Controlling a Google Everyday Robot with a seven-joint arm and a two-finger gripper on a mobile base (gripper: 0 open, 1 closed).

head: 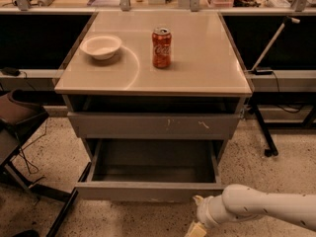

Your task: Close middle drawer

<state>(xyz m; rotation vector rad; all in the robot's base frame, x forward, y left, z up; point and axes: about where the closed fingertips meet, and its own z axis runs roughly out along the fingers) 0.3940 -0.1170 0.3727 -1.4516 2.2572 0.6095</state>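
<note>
The middle drawer is pulled far out of the grey cabinet. Its plain flat front faces me and its grey inside holds nothing. Above it is the grey drawer front with pale scratch marks, standing slightly out from the cabinet. My gripper, on a white arm coming in from the lower right, is low at the bottom edge of the view. It sits just in front of and below the right part of the middle drawer's front; I cannot tell if it touches it.
On the cabinet's beige top stand a white bowl and a red cola can. A dark chair stands at the left with its leg on the floor. A black stand is at the right.
</note>
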